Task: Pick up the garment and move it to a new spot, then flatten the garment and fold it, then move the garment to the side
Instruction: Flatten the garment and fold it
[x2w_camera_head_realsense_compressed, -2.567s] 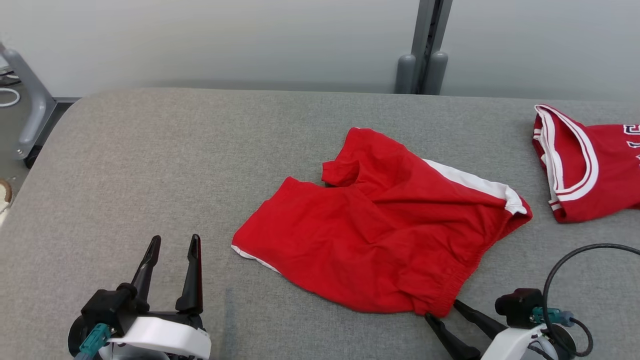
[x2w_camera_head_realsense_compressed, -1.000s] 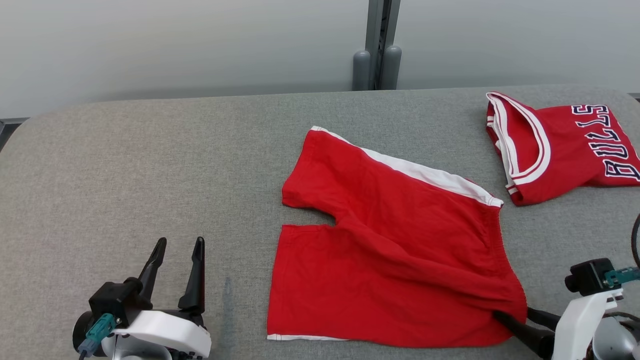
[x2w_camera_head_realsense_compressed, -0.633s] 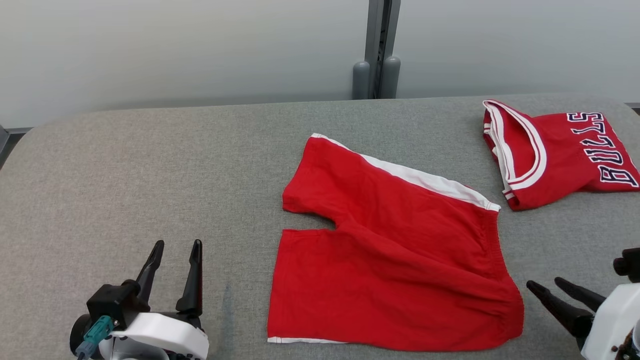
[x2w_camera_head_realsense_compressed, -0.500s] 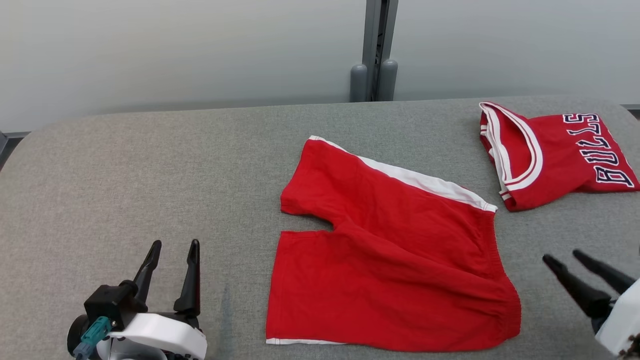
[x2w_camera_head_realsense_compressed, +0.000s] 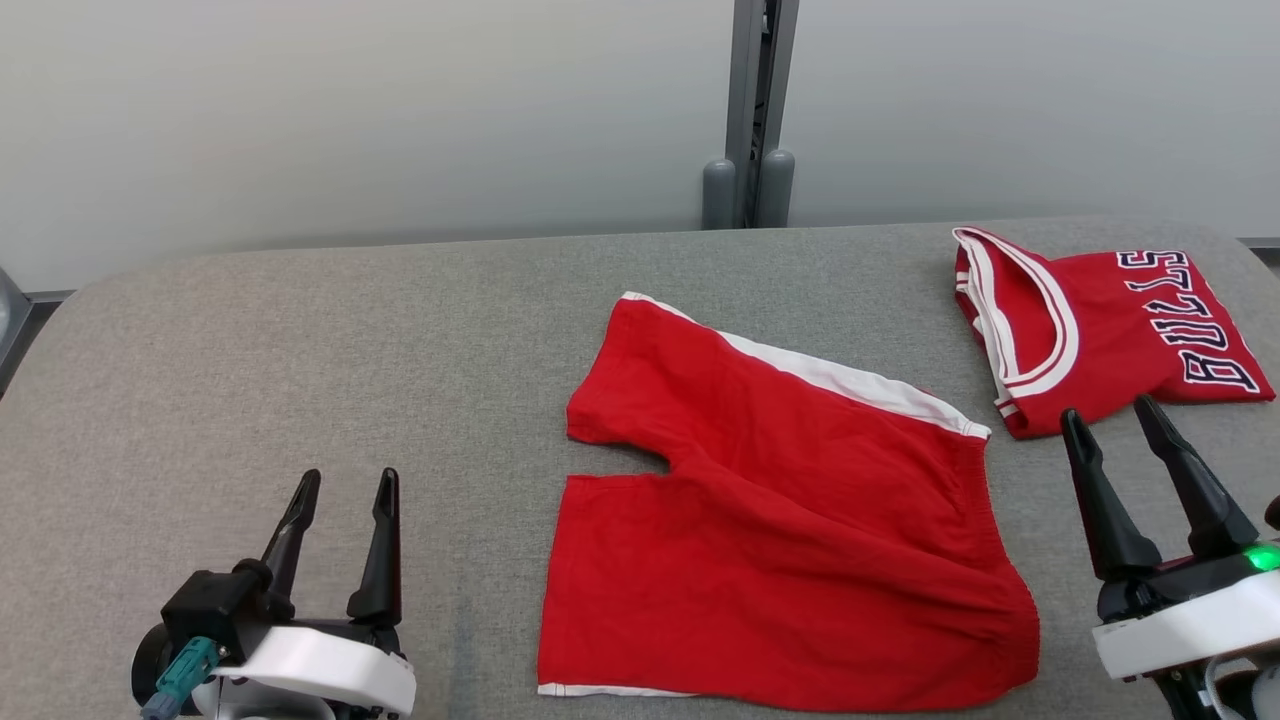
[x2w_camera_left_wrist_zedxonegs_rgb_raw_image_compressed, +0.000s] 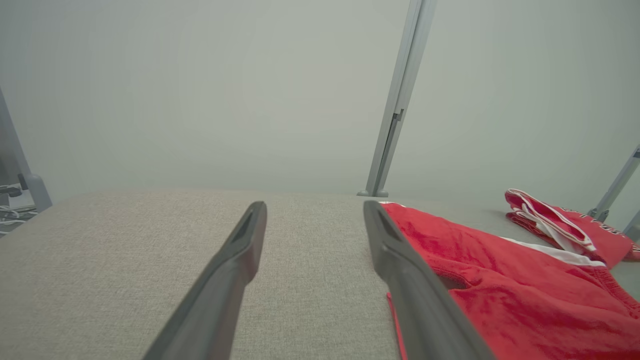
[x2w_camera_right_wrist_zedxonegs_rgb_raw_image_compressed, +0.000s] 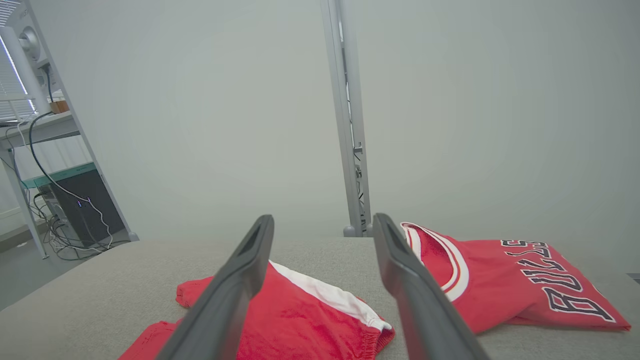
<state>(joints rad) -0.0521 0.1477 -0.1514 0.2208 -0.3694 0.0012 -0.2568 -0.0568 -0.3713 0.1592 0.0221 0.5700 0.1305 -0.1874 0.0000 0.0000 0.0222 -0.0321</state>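
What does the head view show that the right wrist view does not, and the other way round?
Head view: the left end effector, open, left of the red shorts. Right wrist view: a desk with cables at that view's left. Both: the shorts, the lettered jersey, the grey table, the post behind it and the open right end effector.

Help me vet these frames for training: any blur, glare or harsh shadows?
Head view: even, soft light, no glare, red shorts and jersey lettering sharp. Left wrist view: hazy, washed out, left gripper blurred near the lens. Right wrist view: same haze, jersey lettering legible.
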